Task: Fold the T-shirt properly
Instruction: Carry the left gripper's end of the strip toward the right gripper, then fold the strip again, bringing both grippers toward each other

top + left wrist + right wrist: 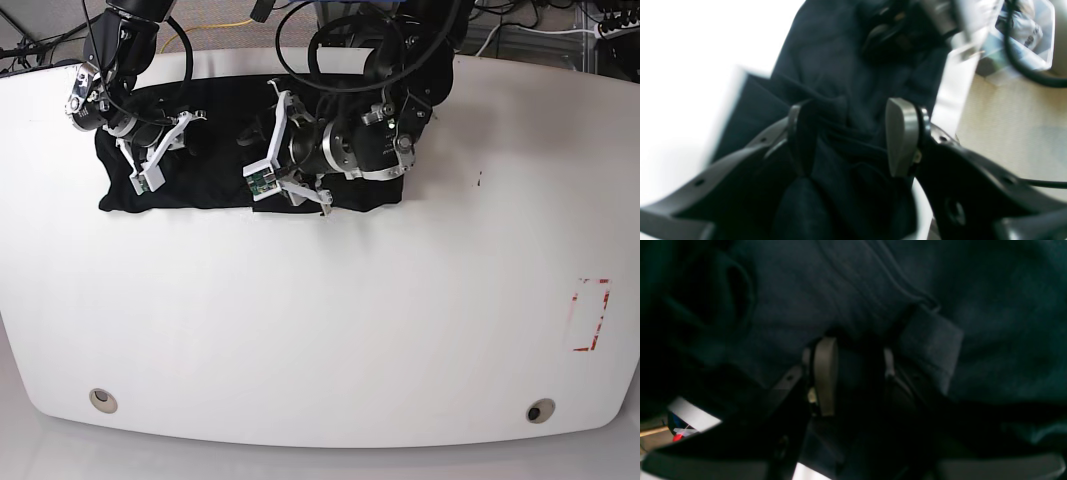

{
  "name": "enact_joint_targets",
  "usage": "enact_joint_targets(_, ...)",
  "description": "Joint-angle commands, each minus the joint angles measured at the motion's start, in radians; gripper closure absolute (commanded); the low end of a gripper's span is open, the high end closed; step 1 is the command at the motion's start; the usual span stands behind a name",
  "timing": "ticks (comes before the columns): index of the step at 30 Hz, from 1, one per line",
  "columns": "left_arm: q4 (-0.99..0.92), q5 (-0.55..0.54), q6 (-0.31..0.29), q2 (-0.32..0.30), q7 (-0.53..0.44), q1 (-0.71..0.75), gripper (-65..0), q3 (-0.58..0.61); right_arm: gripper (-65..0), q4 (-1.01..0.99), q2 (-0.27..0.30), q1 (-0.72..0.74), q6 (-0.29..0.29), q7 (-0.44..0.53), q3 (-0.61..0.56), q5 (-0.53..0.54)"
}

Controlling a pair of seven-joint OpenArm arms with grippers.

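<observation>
T-shirt [215, 190] lies bunched along far edge of surface [330, 330]. Soft, light, limp; I'd pinch hem or sleeve edge, two layers. Left gripper [853, 138] spread apart over cloth, holding nothing. Right gripper [853, 373] narrow, pinching T-shirt fold.

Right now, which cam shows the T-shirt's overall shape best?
Base view: the whole T-shirt lies as a black strip along the table's far edge. Both wrist views show only blurred close-up folds around the fingers.
</observation>
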Motion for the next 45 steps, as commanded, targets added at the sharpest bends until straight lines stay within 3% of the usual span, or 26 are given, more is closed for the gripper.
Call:
enact_joint_targets(1,0.062,-0.021,-0.001,0.012,-0.019,-0.011,-30.4,0.006,-16.8,0.006,0.011,0.005,-0.005,-0.016,0.000,-0.020)
enact_joint_targets(5,0.071,-0.013,-0.001,0.009,-0.019,0.015,-30.3,-0.041,-16.8,0.006,0.011,0.005,-0.005,-0.016,0.007,-0.020)
enact_joint_targets(12,0.077,-0.016,-0.001,-0.133,-0.021,0.101,-30.0,-0.193,-17.3,0.023,0.014,0.031,-0.005,-0.021,0.008,-0.009)
enact_joint_targets(17,0.073,-0.019,-0.001,-0.210,-0.027,0.164,-30.0,-0.327,-18.9,0.093,0.015,0.037,-0.005,-0.046,0.046,0.103)
enact_joint_targets(21,0.071,-0.019,-0.001,-0.235,-0.027,0.201,-30.0,-0.370,-35.4,0.118,0.015,0.076,-0.005,-0.125,0.117,0.196)
enact_joint_targets(23,0.065,-0.014,-0.001,-0.231,-0.030,0.207,-30.0,-0.370,-47.7,0.116,0.017,0.085,-0.005,-0.142,0.195,0.242)
enact_joint_targets(27,-0.005,-0.013,-0.001,-0.236,-0.090,0.210,-30.0,-0.371,-60.9,0.104,0.057,0.108,-0.005,-0.145,0.287,0.279)
enact_joint_targets(32,-0.105,-0.013,-0.001,-0.238,-0.166,0.212,-30.0,-0.376,-61.2,-0.059,0.155,0.143,-0.005,-0.145,0.372,0.281)
enact_joint_targets(39,-0.104,-0.014,-0.001,-0.248,-0.171,0.242,-30.0,-0.376,-61.2,-0.318,0.276,0.178,-0.005,-0.144,0.456,0.279)
enact_joint_targets(45,-0.102,-0.019,-0.001,-0.256,-0.173,0.242,-30.0,-0.371,-61.2,-0.416,0.296,0.163,-0.005,-0.130,0.451,0.278)
